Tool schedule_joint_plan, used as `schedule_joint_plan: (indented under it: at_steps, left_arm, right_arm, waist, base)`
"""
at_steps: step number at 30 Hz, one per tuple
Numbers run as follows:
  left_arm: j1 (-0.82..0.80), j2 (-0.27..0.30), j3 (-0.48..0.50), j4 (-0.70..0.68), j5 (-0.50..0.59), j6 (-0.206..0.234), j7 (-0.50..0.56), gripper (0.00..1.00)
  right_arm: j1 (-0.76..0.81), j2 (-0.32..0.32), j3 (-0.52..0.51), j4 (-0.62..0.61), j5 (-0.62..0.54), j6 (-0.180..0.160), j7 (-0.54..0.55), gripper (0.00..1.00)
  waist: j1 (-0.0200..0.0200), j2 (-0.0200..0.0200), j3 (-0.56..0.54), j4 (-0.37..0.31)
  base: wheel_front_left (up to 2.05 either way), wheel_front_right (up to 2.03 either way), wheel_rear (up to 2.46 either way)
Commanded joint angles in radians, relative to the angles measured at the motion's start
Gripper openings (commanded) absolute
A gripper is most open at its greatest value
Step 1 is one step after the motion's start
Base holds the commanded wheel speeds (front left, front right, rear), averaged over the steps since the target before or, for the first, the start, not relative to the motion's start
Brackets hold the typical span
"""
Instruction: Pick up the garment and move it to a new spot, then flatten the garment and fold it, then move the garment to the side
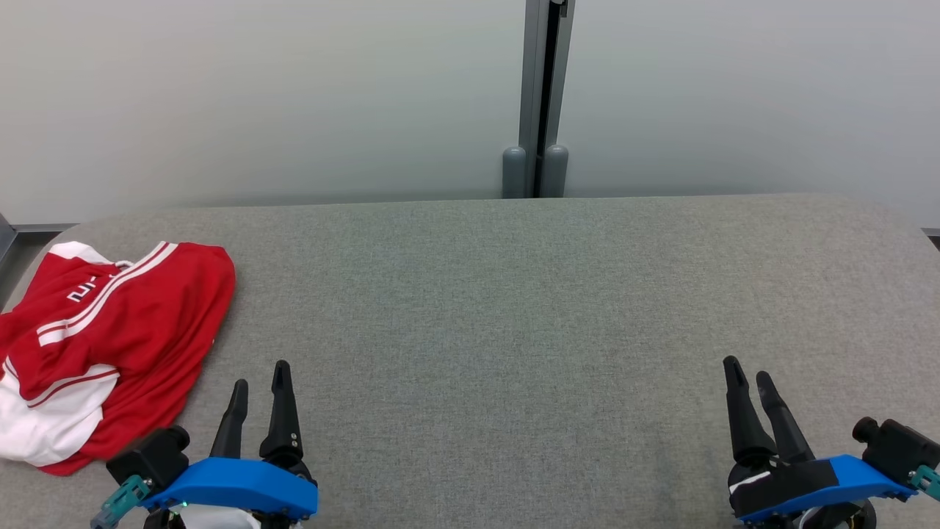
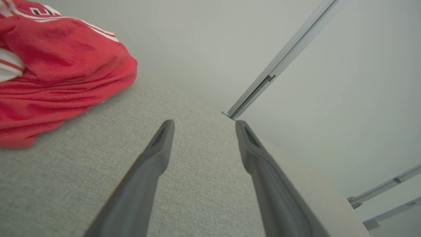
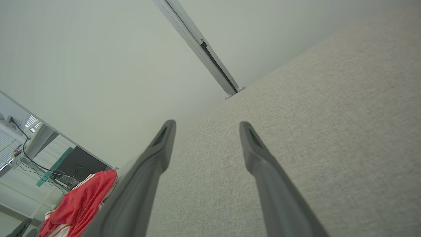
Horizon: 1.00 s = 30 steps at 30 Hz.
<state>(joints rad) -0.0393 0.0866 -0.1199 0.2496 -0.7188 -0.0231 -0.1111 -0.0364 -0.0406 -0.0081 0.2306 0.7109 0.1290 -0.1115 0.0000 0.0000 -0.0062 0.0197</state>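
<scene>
We found the garment (image 1: 110, 345), a red piece with white stripes and white panels, lying crumpled in a loose heap at the far left end of the grey fabric-covered tabletop (image 1: 514, 308), its outer edge running off the left side of the head view. Our left claw (image 1: 261, 373) was held raised over the near edge of the tabletop, just to the right of the heap and close to its nearest fold, yet apart from it. Its two dark fingers stood wide, with nothing between them. In the left wrist view the red cloth bulged up at the upper left, and bare grey weave lay beneath and between the fingers. Our right claw (image 1: 745, 367) sat well apart from the garment, near the right end of the tabletop, its fingers likewise spread wide and holding nothing over the bare surface. From the right wrist view we saw the garment small and distant at the lower left, past the left finger. Behind the tabletop rose a pale wall (image 1: 257, 95), split by a grey upright post (image 1: 542, 88) whose foot met the rear edge near the middle.
</scene>
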Motion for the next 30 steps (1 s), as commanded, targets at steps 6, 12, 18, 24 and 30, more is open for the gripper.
schedule_joint_plan:
  at_steps: [6, 12, 18, 24, 30]
  left_arm:
    - [-0.003, 0.012, -0.024, -0.008, 0.080, 0.004, -0.024, 1.00]
    - [0.002, 0.018, -0.040, 0.002, 0.140, 0.007, -0.040, 1.00]
    - [0.005, 0.022, -0.050, 0.014, 0.194, 0.015, -0.055, 1.00]
    - [0.005, 0.030, -0.059, 0.023, 0.239, 0.020, -0.070, 1.00]
    - [0.009, 0.035, -0.075, 0.028, 0.281, 0.023, -0.082, 1.00]
  right_arm:
    - [0.000, -0.008, 0.006, 0.005, -0.082, 0.002, -0.023, 1.00]
    - [0.002, -0.009, 0.010, 0.013, -0.146, 0.002, -0.037, 1.00]
    - [0.005, -0.010, 0.018, 0.016, -0.201, 0.002, -0.052, 1.00]
    - [0.007, -0.010, 0.017, 0.015, -0.261, 0.002, -0.064, 1.00]
    - [0.012, -0.011, 0.016, 0.011, -0.311, 0.002, -0.078, 1.00]
  waist:
    - [0.0000, 0.0000, -0.001, 0.002]
    - [0.0000, 0.0000, -0.002, 0.006]
    - [0.0000, 0.0000, -0.006, 0.008]
    - [0.0000, 0.0000, -0.009, 0.008]
    - [0.0000, 0.0000, -0.011, 0.012]
  base:
    - [0.00, 0.00, 0.00]
    - [0.00, 0.00, 0.00]
    - [0.00, 0.00, 0.00]
    - [0.00, 0.00, 0.00]
    - [0.00, 0.00, 0.00]
